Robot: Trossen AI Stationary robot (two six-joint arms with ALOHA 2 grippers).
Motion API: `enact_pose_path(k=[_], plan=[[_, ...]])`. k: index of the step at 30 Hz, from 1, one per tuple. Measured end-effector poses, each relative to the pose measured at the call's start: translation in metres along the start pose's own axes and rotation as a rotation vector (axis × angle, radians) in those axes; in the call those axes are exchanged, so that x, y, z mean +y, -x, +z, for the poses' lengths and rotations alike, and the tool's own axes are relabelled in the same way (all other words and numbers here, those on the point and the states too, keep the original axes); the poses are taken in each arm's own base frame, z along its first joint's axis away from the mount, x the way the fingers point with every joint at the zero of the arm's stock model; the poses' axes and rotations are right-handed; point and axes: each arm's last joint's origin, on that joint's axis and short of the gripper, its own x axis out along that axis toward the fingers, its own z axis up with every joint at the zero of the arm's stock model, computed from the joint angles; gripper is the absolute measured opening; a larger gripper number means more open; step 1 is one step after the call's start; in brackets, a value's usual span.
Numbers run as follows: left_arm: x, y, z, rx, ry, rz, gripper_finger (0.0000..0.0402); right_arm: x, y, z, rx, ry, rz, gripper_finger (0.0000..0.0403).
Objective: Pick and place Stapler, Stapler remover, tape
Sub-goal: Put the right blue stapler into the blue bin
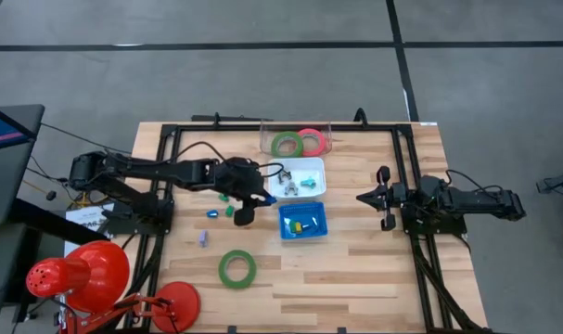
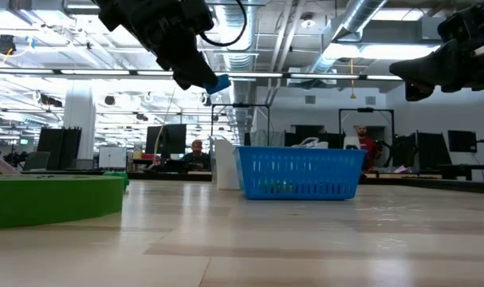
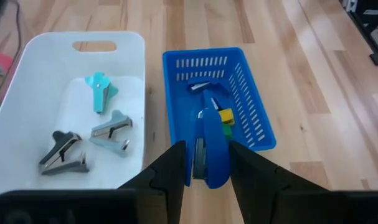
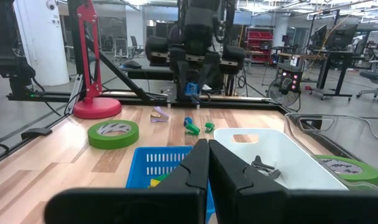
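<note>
A blue stapler is held between the fingers of the left claw, which is raised above the surface, just left of the blue basket. In the left wrist view the stapler is seen pointing over the near end of that basket, in which a yellow and a green piece are lying. In the low view the claw is seen high over the surface with the blue tip of the stapler showing below it.

Just beyond the blue basket a white tray is placed, and three staple removers are seen in it, one teal and two grey. Behind the tray, at the far edge, a clear bin is set with a green tape ring and a pink-red tape ring inside, side by side. A second green tape ring lies flat on the surface near the front, well apart from the baskets. A few small coloured pieces are scattered to the left of the held stapler.

The right claw is kept at the right side of the surface, its fingers pressed together on nothing, well apart from the baskets. A red lamp stands at the near left corner.
</note>
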Motion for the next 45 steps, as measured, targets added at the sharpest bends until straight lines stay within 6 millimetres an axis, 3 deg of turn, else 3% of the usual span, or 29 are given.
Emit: enact_pose_path(k=[5, 14, 18, 38, 45], plan=[[-0.008, 0.000, 0.005, -0.025, -0.019, -0.020, 0.0110, 0.000, 0.000, 0.000, 0.000, 0.000, 0.000, 0.0001], [-0.019, 0.011, 0.035, -0.119, -0.048, -0.046, 0.0110, 0.000, 0.000, 0.000, 0.000, 0.000, 0.000, 0.0001], [-0.023, 0.006, 0.040, -0.118, -0.058, -0.059, 0.0110, 0.000, 0.000, 0.000, -0.001, 0.000, 0.000, 0.0001], [-0.025, -0.080, 0.013, -0.004, -0.061, -0.075, 0.0110, 0.000, 0.000, 0.000, 0.000, 0.000, 0.000, 0.0001], [-0.023, -0.091, 0.009, -0.014, -0.061, -0.074, 0.0112, 0.000, 0.000, 0.000, 0.000, 0.000, 0.000, 0.0001]])
